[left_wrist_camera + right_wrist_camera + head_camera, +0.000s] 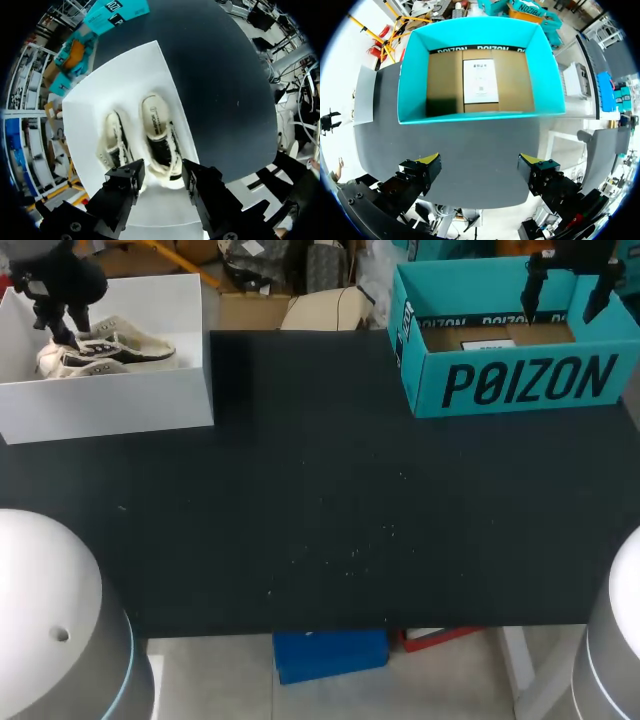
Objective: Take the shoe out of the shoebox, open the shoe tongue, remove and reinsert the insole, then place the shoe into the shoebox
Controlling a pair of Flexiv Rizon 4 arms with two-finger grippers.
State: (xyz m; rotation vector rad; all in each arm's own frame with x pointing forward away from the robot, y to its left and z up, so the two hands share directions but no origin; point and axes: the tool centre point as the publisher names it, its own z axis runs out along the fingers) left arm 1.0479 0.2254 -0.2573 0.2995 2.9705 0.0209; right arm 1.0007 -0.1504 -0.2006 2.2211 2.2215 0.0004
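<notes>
1. Nothing of the task looks done yet: the shoe point(159, 131) lies beside a second shoe point(114, 142) in the white shoebox point(110, 400), far left on the bench point(330, 500).
2. The left gripper point(160, 172) hangs over the shoe's toe, jaws spread and gripping nothing.
3. The right gripper point(480, 165), jaws spread, hovers by the empty teal box point(470, 35), far right.
4. Lifting out, tongue, insole and return all remain.

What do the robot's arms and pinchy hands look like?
The arms are fat, round and silvery white, left arm and right arm. The left gripper and right gripper are black and blocky with small screws; the right one's fingertips are bright yellow.
</notes>
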